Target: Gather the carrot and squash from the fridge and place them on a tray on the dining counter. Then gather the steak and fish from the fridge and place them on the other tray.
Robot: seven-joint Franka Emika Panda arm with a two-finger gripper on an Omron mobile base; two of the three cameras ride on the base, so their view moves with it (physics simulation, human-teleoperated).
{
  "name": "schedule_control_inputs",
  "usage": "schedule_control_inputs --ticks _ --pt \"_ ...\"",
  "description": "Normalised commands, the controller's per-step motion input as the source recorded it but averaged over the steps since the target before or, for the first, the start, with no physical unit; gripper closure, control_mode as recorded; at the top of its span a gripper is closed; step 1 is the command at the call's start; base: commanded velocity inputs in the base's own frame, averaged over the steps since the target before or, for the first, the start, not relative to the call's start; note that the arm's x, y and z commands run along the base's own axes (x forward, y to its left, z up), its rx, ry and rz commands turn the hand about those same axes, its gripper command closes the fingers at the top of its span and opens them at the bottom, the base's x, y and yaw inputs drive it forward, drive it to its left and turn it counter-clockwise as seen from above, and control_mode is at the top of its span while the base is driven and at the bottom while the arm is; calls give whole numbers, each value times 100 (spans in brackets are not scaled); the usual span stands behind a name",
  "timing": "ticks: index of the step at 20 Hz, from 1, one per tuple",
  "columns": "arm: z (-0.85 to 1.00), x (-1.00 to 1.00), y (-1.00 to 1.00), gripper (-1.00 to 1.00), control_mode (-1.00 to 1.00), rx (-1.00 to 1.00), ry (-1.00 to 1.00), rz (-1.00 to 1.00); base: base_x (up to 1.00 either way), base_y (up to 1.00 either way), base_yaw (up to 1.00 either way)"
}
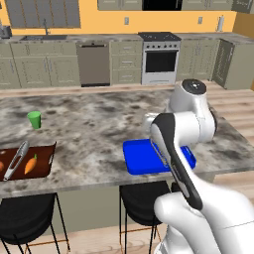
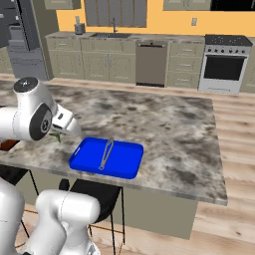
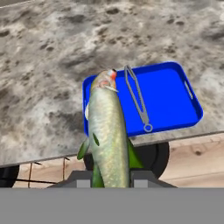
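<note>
The gripper (image 3: 110,181) is clamped on the tail end of the fish (image 3: 108,131), which hangs out ahead of it over the counter's edge, its head above the far-left corner of the blue tray (image 3: 175,94) (a pair of tongs (image 3: 138,100) already lies there). The fish looks long, smooth and probably slippery, likely limp, so a hold this far back may let it swing; nearer the middle would balance it better. The brown tray (image 1: 42,151) holds a carrot (image 1: 31,165)
</note>
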Motion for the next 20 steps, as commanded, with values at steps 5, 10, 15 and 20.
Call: schedule_control_inputs --ticks 5,10,15,20 --pt "-52 27 -1 100 -100 2 0 0 0 0 0" --pt "-55 28 0 100 -100 0 0 0 0 0 0" --pt "-48 30 0 100 -100 0 1 0 0 0 0" --pt "-41 30 0 100 -100 0 4 0 0 0 0"
